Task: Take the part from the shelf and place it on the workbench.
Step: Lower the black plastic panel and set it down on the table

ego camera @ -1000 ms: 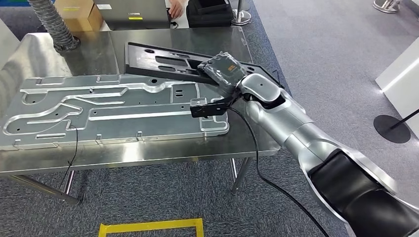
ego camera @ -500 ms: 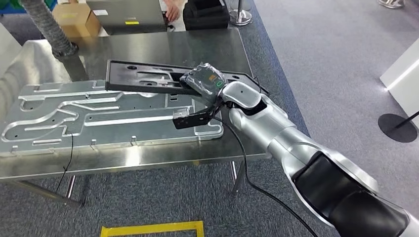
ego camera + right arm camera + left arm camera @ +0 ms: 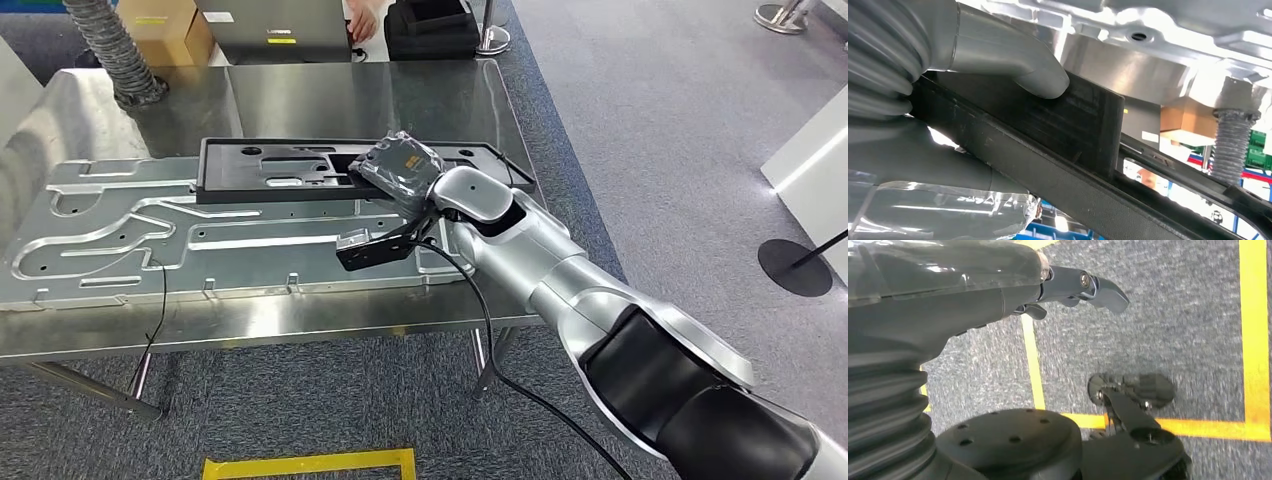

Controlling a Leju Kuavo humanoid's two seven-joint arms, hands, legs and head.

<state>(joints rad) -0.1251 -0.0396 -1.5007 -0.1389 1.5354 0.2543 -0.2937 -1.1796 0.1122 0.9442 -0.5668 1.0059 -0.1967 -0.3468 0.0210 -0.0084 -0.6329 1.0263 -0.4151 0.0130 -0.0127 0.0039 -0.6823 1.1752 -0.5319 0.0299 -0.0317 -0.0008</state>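
Note:
The part point(image 3: 290, 170) is a long flat black panel with cut-outs. It lies level over the far edge of the ribbed aluminium plate point(image 3: 150, 240) on the steel workbench point(image 3: 350, 100). My right hand point(image 3: 400, 170), in its plastic-wrapped cover, grips the panel just right of its middle. In the right wrist view the grey thumb point(image 3: 1033, 75) presses on the black panel point(image 3: 1083, 115). Whether the panel rests on the plate I cannot tell. My left hand point(image 3: 948, 290) hangs over the carpet with its fingers point(image 3: 1098, 287) apart and holds nothing.
At the bench's far left stands a ribbed grey hose point(image 3: 120, 55). Beyond the bench are a cardboard box point(image 3: 165, 25), a grey case point(image 3: 275, 25), a person's hand point(image 3: 360, 20) and a black bag point(image 3: 430, 25). Yellow tape point(image 3: 310, 462) marks the floor in front of the bench.
My right hand has swung the panel from slanted to parallel with the bench's edge and carried it left, over the plate's far edge. The view itself has shifted a little.

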